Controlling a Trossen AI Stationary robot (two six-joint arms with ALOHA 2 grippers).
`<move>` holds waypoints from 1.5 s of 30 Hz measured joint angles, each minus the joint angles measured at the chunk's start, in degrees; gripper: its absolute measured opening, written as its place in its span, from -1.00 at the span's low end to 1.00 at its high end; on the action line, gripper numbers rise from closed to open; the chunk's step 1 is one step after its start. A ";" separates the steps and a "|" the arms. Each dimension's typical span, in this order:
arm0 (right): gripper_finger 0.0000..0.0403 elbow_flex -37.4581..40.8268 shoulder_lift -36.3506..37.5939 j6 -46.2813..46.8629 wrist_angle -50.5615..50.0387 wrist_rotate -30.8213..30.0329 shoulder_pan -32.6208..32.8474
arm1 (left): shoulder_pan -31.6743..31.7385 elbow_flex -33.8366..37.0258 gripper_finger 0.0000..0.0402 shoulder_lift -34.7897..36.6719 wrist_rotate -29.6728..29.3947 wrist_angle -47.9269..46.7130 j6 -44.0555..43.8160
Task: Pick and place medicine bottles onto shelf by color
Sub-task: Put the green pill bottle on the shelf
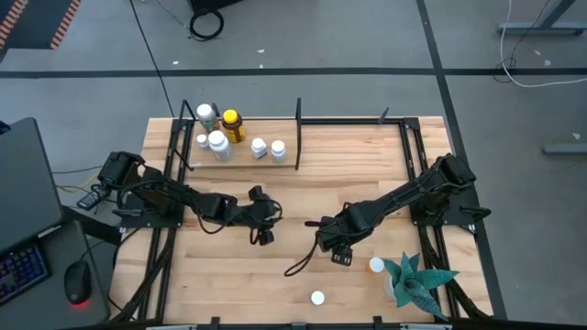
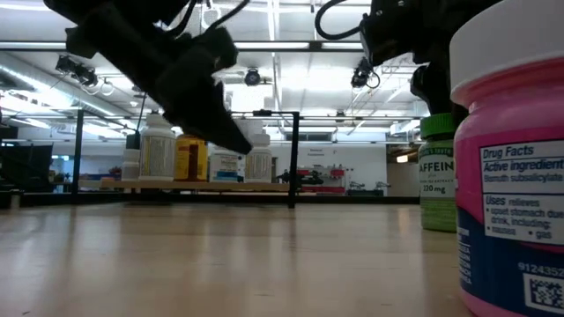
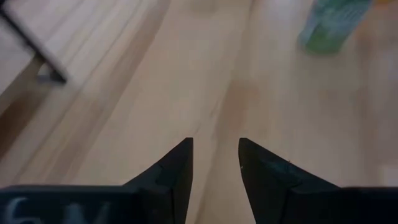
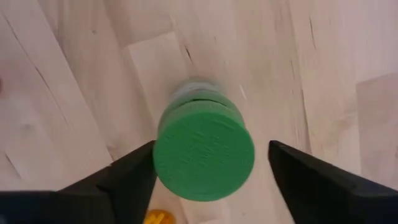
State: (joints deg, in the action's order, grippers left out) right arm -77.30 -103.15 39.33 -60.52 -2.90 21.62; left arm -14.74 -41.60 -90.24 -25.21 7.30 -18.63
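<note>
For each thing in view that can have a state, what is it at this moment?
left gripper: empty, fingers slightly apart, above bare tabletop.
right gripper: open, fingers either side of the green-capped bottle, not closed on it.
green-capped bottle: upright on the table, capped.
shelf: six bottles spread along it.
amber bottle: upright on the shelf, yellow cap on.
white-capped orange bottle: on the table beside the teal plant.
white-capped pink bottle: upright, capped.

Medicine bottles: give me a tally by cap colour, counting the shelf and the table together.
White-capped bottles: 7 (5 on the shelf, 2 on the table)
Yellow-capped amber bottle: 1 (on the shelf)
Green-capped bottle: 1 (on the table)
Total: 9
</note>
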 joint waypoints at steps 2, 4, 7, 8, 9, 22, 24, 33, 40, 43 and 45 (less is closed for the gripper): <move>0.35 0.00 0.00 -0.35 0.26 -0.02 -0.31 | -0.04 0.00 -0.33 0.00 -1.84 -3.98 -1.77; 0.17 0.00 0.00 -0.50 0.95 -0.04 -0.72 | -0.22 0.00 -0.32 0.36 -3.92 -8.26 -3.59; 0.03 0.00 0.00 -0.95 2.39 -0.02 -1.76 | -0.81 -0.09 -0.33 1.75 -7.62 -14.86 -7.10; 0.03 -0.09 0.00 -1.60 2.59 -0.01 -2.24 | -1.28 -0.05 -0.34 2.46 -8.99 -18.25 -8.81; 0.03 -0.34 0.00 -2.33 2.61 0.00 -2.80 | -1.78 0.06 -0.34 3.36 -10.50 -21.05 -10.54; 0.03 -9.28 0.02 -19.71 6.98 -0.02 -16.00 | -9.42 -0.02 -0.39 8.61 -21.51 -28.34 -16.74; 0.03 -10.09 0.02 -22.00 7.19 -0.02 -17.80 | -9.64 -0.02 -0.40 8.52 -21.53 -28.29 -16.76; 0.03 -11.76 -0.43 -27.78 11.80 1.79 -24.03 | -9.88 -0.02 -0.44 8.48 -21.51 -28.20 -17.09; 0.03 -28.08 -11.37 -33.26 0.73 1.87 -25.24 | -9.81 -0.02 -0.45 8.46 -21.53 -28.63 -16.75; 0.03 -36.29 -17.06 -34.57 -5.20 1.26 -25.53 | -9.84 -0.02 -0.45 8.46 -21.53 -29.27 -16.48; 0.03 -40.79 -20.48 -35.00 -8.77 1.30 -25.85 | -9.81 -0.02 -0.45 8.46 -21.53 -29.42 -15.66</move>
State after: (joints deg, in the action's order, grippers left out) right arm -118.08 -123.63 4.32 -69.29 -1.60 -4.23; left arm -24.56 -41.63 -81.78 -46.74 -22.13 -34.29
